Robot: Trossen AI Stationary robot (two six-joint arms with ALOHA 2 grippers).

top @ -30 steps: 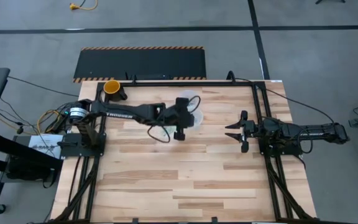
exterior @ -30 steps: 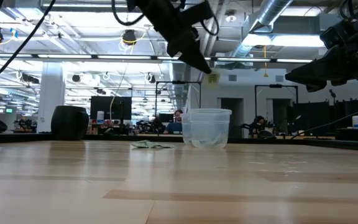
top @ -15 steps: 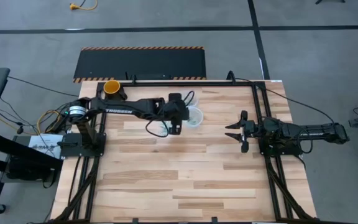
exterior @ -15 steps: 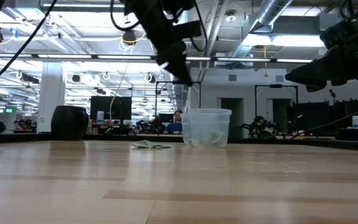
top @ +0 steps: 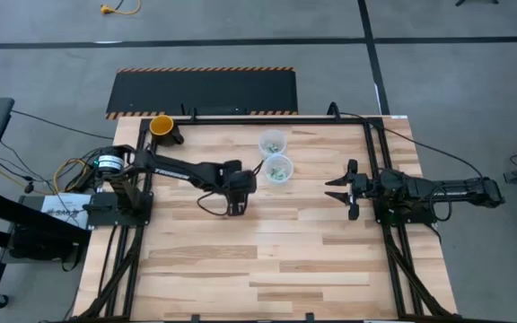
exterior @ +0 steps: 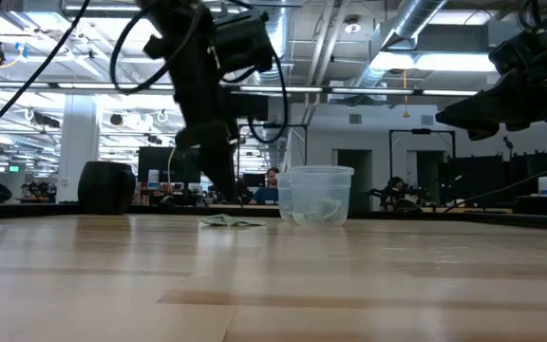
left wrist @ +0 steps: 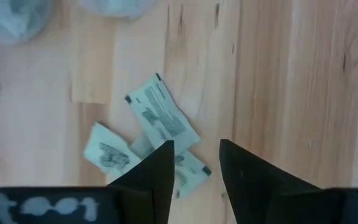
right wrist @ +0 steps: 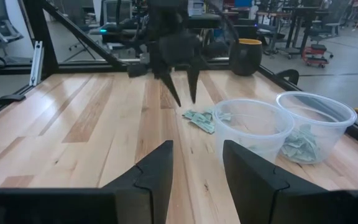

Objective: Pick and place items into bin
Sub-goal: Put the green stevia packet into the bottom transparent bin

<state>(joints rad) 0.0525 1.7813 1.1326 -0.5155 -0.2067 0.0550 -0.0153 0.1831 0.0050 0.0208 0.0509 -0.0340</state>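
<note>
The left gripper (left wrist: pixel 194 163) hangs point-down over the light wooden table (top: pixel 267 260), its two dark fingers spread with a clear gap between them and nothing in that gap. It hovers directly above a small heap of flat green-and-white paper packets (left wrist: pixel 160 118), three of them overlapping on the bare boards. In the right wrist view the same heap (right wrist: pixel 199 118) lies just beside the nearer clear round plastic cup (right wrist: pixel 253 127); a second clear plastic cup (right wrist: pixel 314 121) stands next to the first. Both cups already hold crumpled packets.

Handling assessment: the packets look thin, very light and limp, with creased, slightly lifted edges. They lie nearly flush with the wood, so a fingertip has little to catch. Their printed surface is probably smooth and may slide under a closing pad. They appear not to be fragile; squeezing should do no harm.

Recommended hold: take the uppermost packet (left wrist: pixel 162 121), which lies diagonally and stands clear of the others along one long edge. Straddle its narrow width, press the tips to the table and pinch so the paper buckles upward. A grip in the overlap risks lifting two at once.

The right gripper (top: pixel 346 189) waits at the table's right side, fingers likewise spread and empty.
</note>
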